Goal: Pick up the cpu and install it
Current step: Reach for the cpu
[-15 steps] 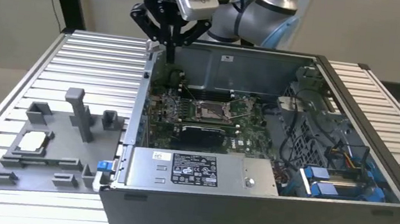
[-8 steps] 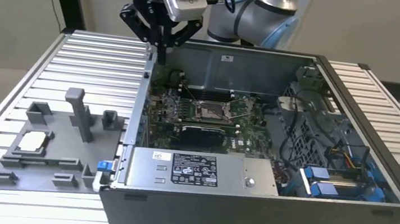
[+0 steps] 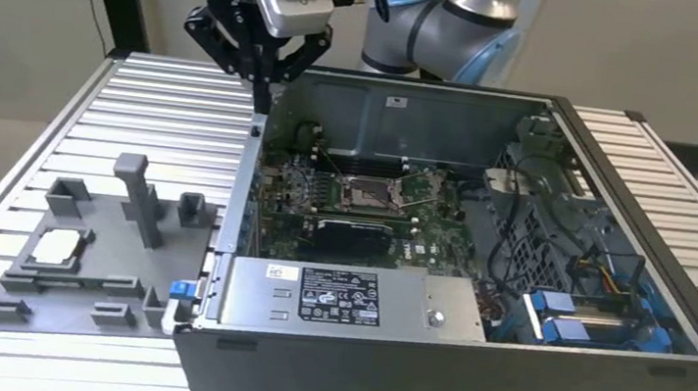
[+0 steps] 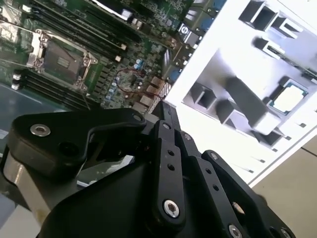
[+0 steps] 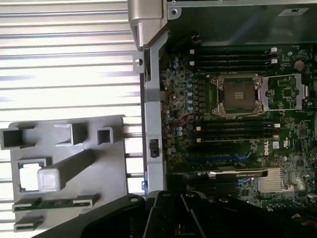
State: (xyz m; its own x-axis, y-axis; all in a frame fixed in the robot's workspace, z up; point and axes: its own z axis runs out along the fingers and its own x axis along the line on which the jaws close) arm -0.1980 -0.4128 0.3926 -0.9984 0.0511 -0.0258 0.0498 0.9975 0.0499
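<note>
The cpu (image 3: pixel 58 246) lies flat in a recess of the grey holder (image 3: pixel 103 276) on the exterior view's left, beside the open computer case. It appears as a pale square (image 4: pixel 289 97) in the second wrist view. In the first wrist view the cpu (image 5: pixel 28 176) is partly covered by a grey post. My gripper (image 3: pixel 262 95) hangs above the case's back left corner, far from the chip, its fingers shut with nothing held. The empty socket frame (image 3: pixel 369 195) sits on the green motherboard, and both wrist views show it (image 4: pixel 62 60) (image 5: pixel 237 94).
The case's left wall (image 3: pixel 244 193) stands between the holder and the motherboard. A tall grey post (image 3: pixel 139 196) rises from the holder near the chip. A silver power supply (image 3: pixel 337 298) fills the case's front, with blue-fitted cabling (image 3: pixel 572 315) at the right.
</note>
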